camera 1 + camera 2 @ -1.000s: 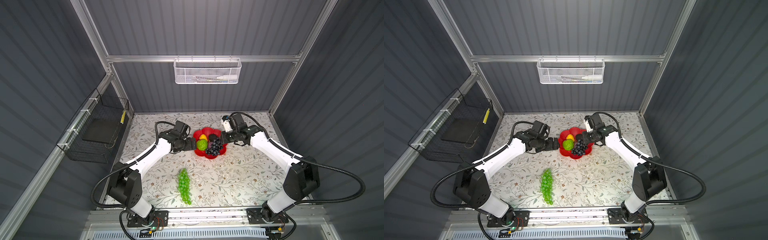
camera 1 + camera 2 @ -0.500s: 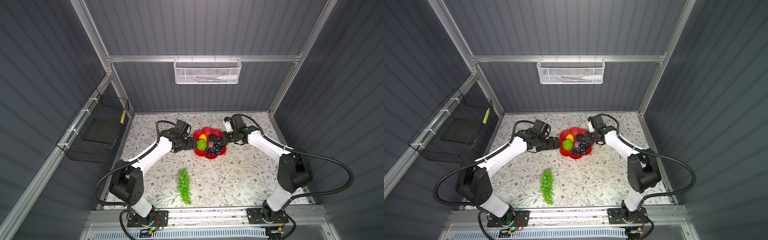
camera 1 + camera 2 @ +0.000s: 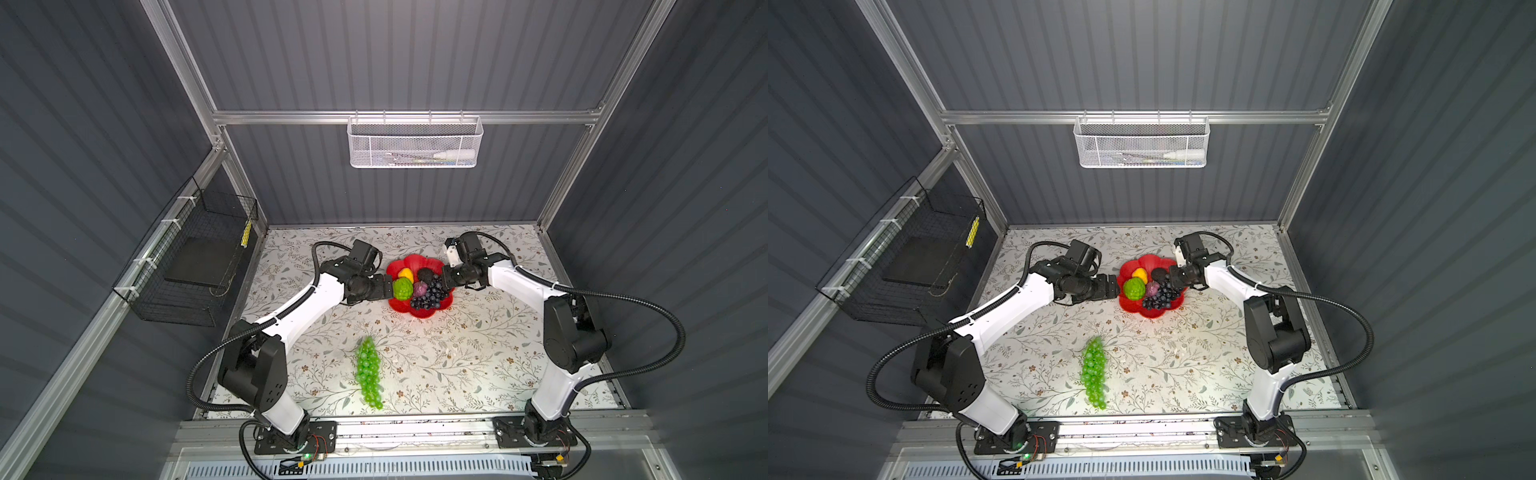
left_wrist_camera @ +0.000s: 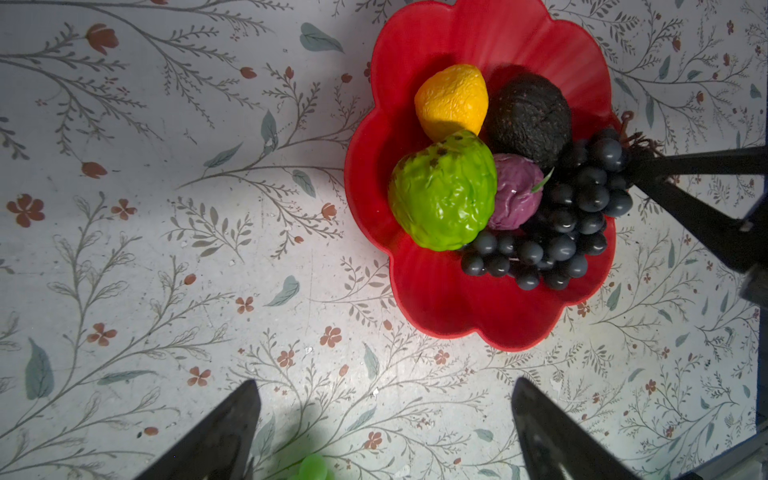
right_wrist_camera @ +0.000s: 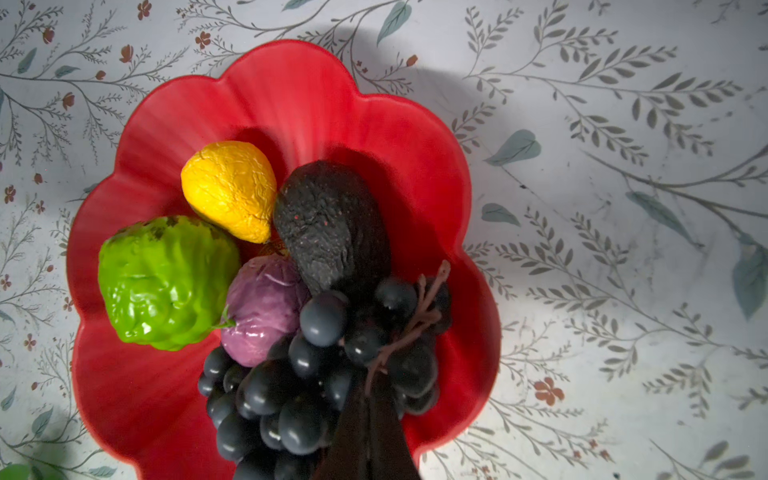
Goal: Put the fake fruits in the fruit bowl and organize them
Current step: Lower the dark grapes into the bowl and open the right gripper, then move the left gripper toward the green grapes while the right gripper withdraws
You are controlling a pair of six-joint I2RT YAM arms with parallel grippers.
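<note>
The red flower-shaped fruit bowl [image 3: 419, 262] [image 3: 1152, 262] [image 4: 457, 307] [image 5: 291, 91] holds a yellow pear [image 4: 451, 99] [image 5: 230, 189], a bright green bumpy fruit [image 4: 442, 191] [image 5: 166, 282], a black avocado [image 4: 528, 116] [image 5: 328, 224], a small purple fruit [image 4: 513, 191] [image 5: 264, 307] and a dark grape bunch [image 4: 573, 220] [image 5: 291, 399]. My right gripper [image 3: 446, 278] [image 3: 1173, 276] [image 5: 368, 395] is shut on that bunch's brown stem at the bowl's right rim. My left gripper [image 3: 384, 286] [image 3: 1111, 286] [image 4: 384, 395] stands open and empty beside the bowl's left rim. A green grape bunch [image 3: 368, 376] [image 3: 1094, 374] lies on the table in front.
The floral table cover [image 3: 478, 353] spreads round the bowl. A white mesh basket [image 3: 413, 143] hangs on the back wall and a black wire basket [image 3: 195, 266] on the left wall. Metal frame posts edge the table.
My right arm has folded in, its elbow drawn closer to the bowl, with the gripper staying shut at the dark bunch. The left arm has hardly moved.
</note>
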